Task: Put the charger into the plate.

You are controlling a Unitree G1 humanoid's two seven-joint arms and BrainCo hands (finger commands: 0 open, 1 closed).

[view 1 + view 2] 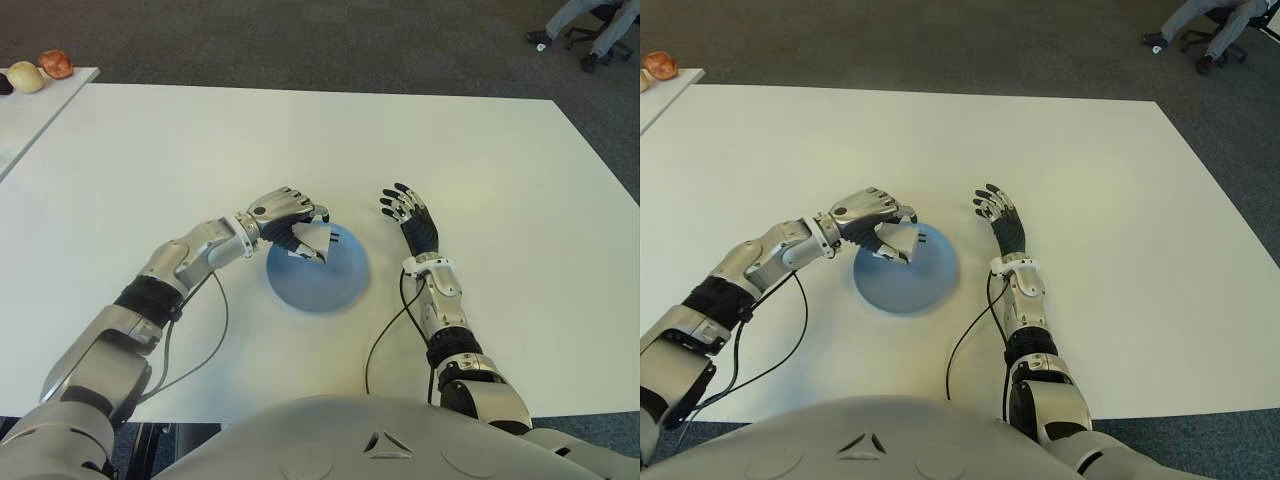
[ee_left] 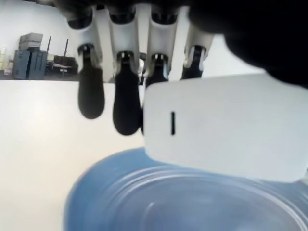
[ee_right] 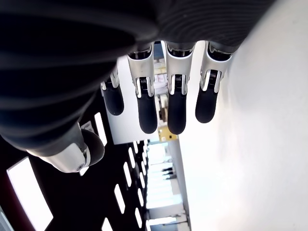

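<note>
White charger (image 1: 312, 241), blue plate (image 1: 330, 285), white table (image 1: 300, 140), black-tipped silver fingers (image 2: 126, 108)

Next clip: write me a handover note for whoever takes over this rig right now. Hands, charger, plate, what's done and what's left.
Left hand: shut on the white charger, held over the left part of the blue plate.
Right hand: open, holding nothing, above the white table just right of the plate.
Done: charger picked up and brought over the plate.
Left: lower it, release it into the plate, pull the left hand back.
</note>
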